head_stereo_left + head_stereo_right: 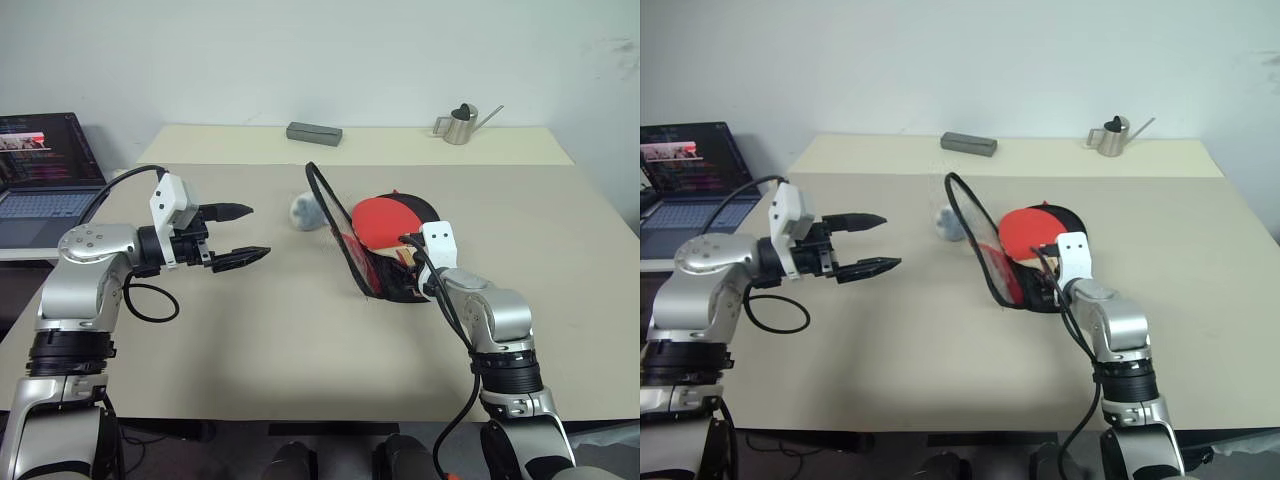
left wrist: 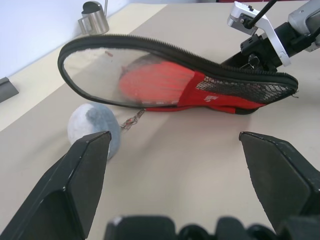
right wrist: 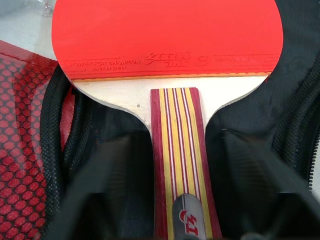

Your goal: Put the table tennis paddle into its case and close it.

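The case (image 1: 322, 198) lies open at the table's middle, its red mesh lid (image 2: 235, 90) propped up on edge. Inside the black lower half lies the table tennis paddle (image 1: 383, 220), red face up, its striped wooden handle (image 3: 180, 150) pointing toward me. My right gripper (image 1: 407, 276) is at the case's near end, and the handle runs straight down its middle in the right wrist view. My left gripper (image 1: 258, 231) hovers open above the table to the left of the case, aimed at the lid, with nothing in it.
A grey-white rounded object (image 1: 303, 211) sits just left of the lid, beside the zip pull (image 2: 131, 121). On the far table stand a grey block (image 1: 314, 132) and a small metal watering can (image 1: 462, 124). An open laptop (image 1: 45, 165) is at the far left.
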You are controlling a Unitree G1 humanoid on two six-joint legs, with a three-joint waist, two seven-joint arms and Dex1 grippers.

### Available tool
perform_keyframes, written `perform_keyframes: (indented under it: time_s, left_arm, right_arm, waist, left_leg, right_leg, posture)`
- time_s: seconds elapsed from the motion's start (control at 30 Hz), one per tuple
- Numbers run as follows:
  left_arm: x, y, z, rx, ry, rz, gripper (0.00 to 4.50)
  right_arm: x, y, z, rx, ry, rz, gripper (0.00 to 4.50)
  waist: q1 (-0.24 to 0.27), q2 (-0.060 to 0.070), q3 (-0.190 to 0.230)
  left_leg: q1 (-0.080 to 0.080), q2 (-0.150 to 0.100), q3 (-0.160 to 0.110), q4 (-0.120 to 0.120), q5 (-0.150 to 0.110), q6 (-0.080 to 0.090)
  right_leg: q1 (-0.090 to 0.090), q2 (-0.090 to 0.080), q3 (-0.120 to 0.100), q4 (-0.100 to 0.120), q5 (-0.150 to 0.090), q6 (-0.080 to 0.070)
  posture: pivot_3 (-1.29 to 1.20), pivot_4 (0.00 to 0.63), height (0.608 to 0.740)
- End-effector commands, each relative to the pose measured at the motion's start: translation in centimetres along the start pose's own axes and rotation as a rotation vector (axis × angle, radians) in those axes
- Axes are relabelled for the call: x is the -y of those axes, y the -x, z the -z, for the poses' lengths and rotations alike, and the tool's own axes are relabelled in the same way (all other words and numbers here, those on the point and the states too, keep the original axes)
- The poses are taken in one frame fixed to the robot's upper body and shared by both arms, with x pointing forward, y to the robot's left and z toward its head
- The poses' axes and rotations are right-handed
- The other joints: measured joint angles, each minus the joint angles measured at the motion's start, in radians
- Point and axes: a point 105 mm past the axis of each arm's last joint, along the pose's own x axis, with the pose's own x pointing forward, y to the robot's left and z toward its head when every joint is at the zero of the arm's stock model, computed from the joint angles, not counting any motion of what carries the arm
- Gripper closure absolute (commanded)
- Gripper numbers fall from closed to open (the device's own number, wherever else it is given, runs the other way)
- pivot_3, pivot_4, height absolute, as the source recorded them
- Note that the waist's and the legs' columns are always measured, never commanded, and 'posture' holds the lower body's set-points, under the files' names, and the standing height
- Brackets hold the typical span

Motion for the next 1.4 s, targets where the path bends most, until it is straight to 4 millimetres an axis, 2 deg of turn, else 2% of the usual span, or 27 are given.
perform_keyframes:
  time_s: [0.03, 0.1, 0.9, 1.23, 1.4]
  left_arm:
    - [-0.4, 0.6, -1.3, 0.025, -0.051, -0.022, 0.0]
    - [-0.4, 0.5, -1.3, 0.025, -0.051, -0.022, 0.0]
    - [-0.6, 0.7, -1.4, 0.019, -0.055, -0.027, 0.0]
    - [-0.6, 0.7, -1.5, 0.017, -0.06, -0.029, 0.0]
    - [-0.6, 0.8, -1.5, 0.015, -0.062, -0.031, 0.0]
  right_arm:
    - [0.0, 0.3, -0.8, 0.035, -0.007, -0.004, 2.94]
    - [-0.1, 0.4, -0.8, 0.036, -0.002, -0.006, 3.46]
    - [-0.6, 1.3, -2.8, 0.142, 0.018, 0.024, 3.46]
    - [0.3, 0.9, -1.4, 0.111, 0.033, 0.057, 3.46]
    - [0.8, 1.0, -1.5, 0.122, 0.041, 0.08, 3.46]
  waist:
    - [0.0, 0.0, 0.0]
    - [0.0, 0.0, 0.0]
    - [0.0, 0.0, 0.0]
    - [0.0, 0.0, 0.0]
    - [0.0, 0.0, 0.0]
  left_leg:
    - [0.0, 0.0, 0.0, 0.0, 0.0, 0.0]
    - [0.0, 0.0, 0.0, 0.0, 0.0, 0.0]
    - [0.0, 0.0, 0.0, 0.0, 0.0, 0.0]
    - [0.0, 0.0, 0.0, 0.0, 0.0, 0.0]
    - [0.0, 0.0, 0.0, 0.0, 0.0, 0.0]
  right_leg:
    - [0.0, 0.0, 0.0, 0.0, 0.0, 0.0]
    - [0.0, 0.0, 0.0, 0.0, 0.0, 0.0]
    - [0.0, 0.0, 0.0, 0.0, 0.0, 0.0]
    - [0.0, 0.0, 0.0, 0.0, 0.0, 0.0]
    - [0.0, 0.0, 0.0, 0.0, 0.0, 0.0]
  posture:
    - [0.0, 0.15, 0.74]
    - [0.0, 0.15, 0.74]
    - [0.0, 0.15, 0.74]
    - [0.0, 0.15, 0.74]
    - [0.0, 0.15, 0.74]
